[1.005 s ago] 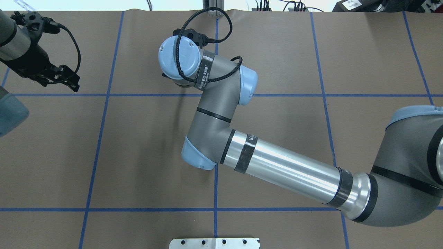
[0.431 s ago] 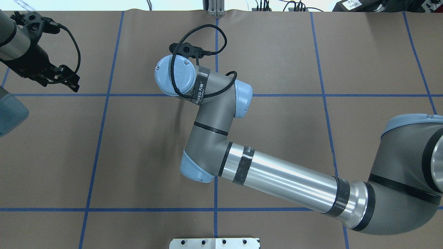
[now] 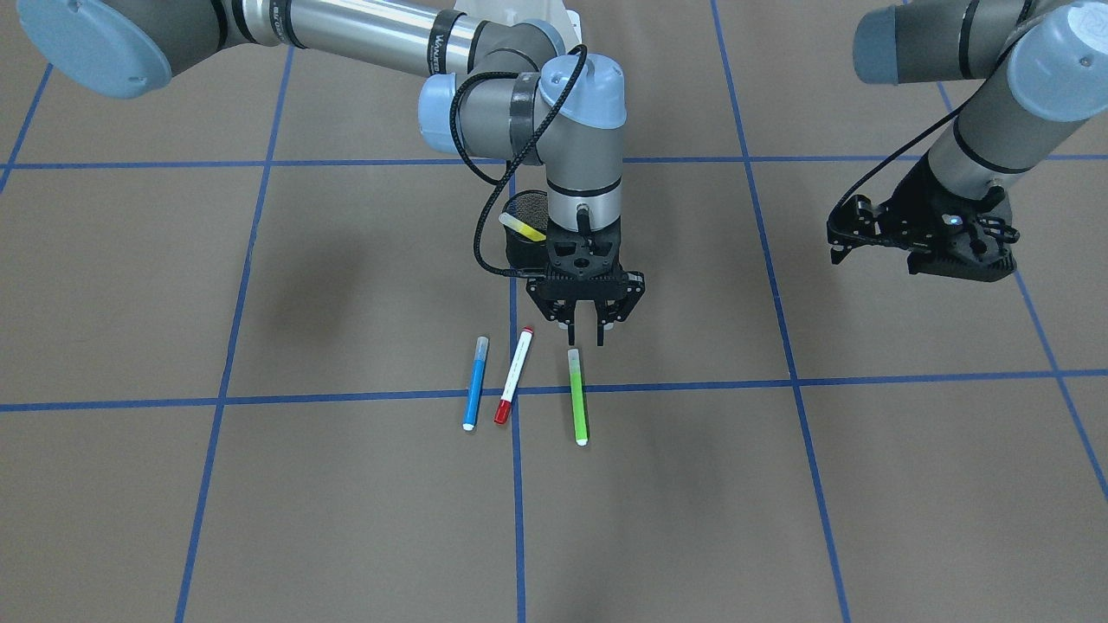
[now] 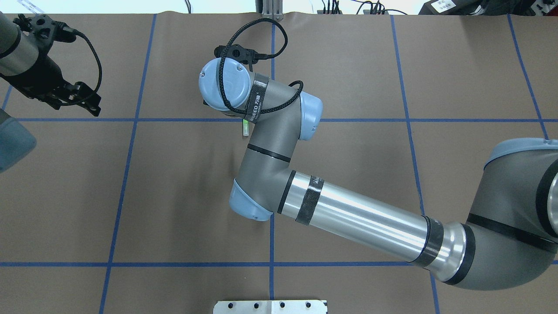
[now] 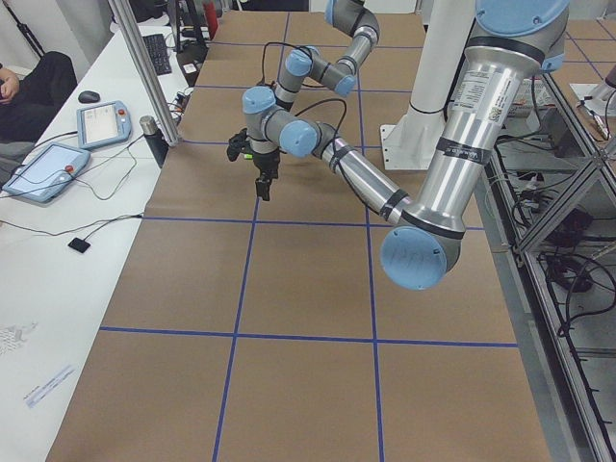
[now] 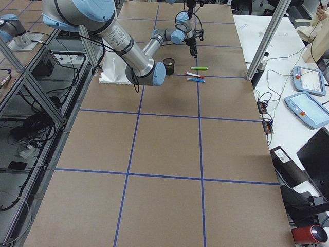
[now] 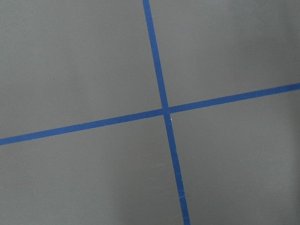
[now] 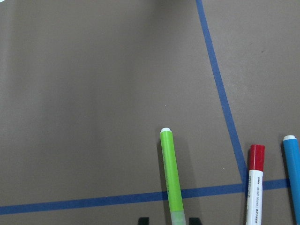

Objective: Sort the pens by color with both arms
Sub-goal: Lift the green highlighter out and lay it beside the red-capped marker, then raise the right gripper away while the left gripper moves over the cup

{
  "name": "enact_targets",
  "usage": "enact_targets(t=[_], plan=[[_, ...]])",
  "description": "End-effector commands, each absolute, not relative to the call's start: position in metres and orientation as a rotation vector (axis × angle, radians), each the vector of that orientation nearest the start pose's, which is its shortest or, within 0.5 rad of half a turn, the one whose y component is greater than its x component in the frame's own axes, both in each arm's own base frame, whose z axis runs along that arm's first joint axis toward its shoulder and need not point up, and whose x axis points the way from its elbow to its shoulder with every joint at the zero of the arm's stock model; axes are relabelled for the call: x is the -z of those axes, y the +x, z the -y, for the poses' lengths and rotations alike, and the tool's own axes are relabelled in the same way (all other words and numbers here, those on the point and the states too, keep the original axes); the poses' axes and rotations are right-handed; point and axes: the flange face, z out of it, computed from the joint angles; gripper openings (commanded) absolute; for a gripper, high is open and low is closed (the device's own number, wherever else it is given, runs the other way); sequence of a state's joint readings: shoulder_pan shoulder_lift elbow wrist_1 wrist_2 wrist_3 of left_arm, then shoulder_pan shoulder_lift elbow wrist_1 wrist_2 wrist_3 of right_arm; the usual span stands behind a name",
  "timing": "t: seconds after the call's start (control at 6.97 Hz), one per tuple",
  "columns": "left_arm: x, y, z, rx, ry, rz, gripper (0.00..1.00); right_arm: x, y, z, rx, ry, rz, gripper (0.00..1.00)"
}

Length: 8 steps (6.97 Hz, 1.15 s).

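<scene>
- Green pen point(image 3: 576, 396) lies flat on the table, across a blue tape line point(image 3: 692, 386). My right gripper point(image 3: 587, 334) hangs just above its end nearest the robot, with the fingers spread and nothing between them.
- In the right wrist view, the two fingertips point(image 8: 143, 219) sit on either side of that end of the pen.
- The white pen with red cap point(image 3: 513, 375) and the blue pen point(image 3: 474, 383) lie beside the green one. The three are roughly parallel and apart from each other, and each crosses the same tape line.
- The black mesh cup point(image 3: 518, 253) stands on the table behind my right wrist. It holds one item, the yellow pen point(image 3: 522, 227), which leans tilted with its top above the rim.
- My left gripper point(image 3: 952, 251) is raised well off to the side over bare table. I cannot tell how its jaws stand. Its wrist camera shows only a crossing of tape lines.
- Compared with 0.4 s ago in the overhead view:
  - My right wrist has shifted slightly away from the base.
  - An end of the green pen now shows beside it.
  - My left arm is unchanged.
- The table point(image 3: 866, 519) is covered in brown paper point(image 4: 457, 65) with a grid of blue tape.
- Room:
  - A white side bench point(image 6: 308, 149) carries two teach pendants point(image 6: 308, 80) and cables.
  - An aluminium post point(image 6: 267, 38) stands at the bench edge.
  - A person's dark sleeve point(image 5: 34, 91) rests at the other bench.
</scene>
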<state>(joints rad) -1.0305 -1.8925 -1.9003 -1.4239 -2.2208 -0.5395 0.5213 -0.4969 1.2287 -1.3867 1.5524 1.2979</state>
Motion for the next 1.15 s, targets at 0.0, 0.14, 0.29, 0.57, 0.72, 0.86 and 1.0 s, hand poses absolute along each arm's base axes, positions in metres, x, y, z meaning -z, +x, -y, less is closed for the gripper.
enact_targets(t=[0.0,0.14,0.29,0.57,0.72,0.86,1.0], plan=[[-0.315,0.25,0.533,-0.098,0.064,-0.844,0.99,-0.091,-0.597,0.547,-0.157,0.325,0.863,1.0],[-0.291,0.276,0.526,-0.082,0.045,-0.869,0.99,-0.1,-0.561,0.577,-0.065,0.251,0.897,1.0],[-0.263,0.307,0.516,-0.065,0.025,-0.894,1.0,-0.129,-0.535,0.584,-0.014,0.246,0.901,1.0],[-0.225,0.365,0.49,-0.094,-0.002,-0.92,1.0,-0.172,-0.48,0.6,0.034,0.218,0.915,1.0],[-0.209,0.395,0.473,-0.142,0.014,-0.921,1.0,-0.186,-0.462,0.603,0.04,0.232,0.906,1.0],[-0.185,0.431,0.448,-0.122,0.018,-0.922,1.0,-0.206,-0.435,0.619,0.004,0.228,0.888,1.0],[-0.162,0.455,0.427,-0.072,0.009,-0.932,1.0,-0.226,-0.42,0.628,0.004,0.227,0.869,1.0]])
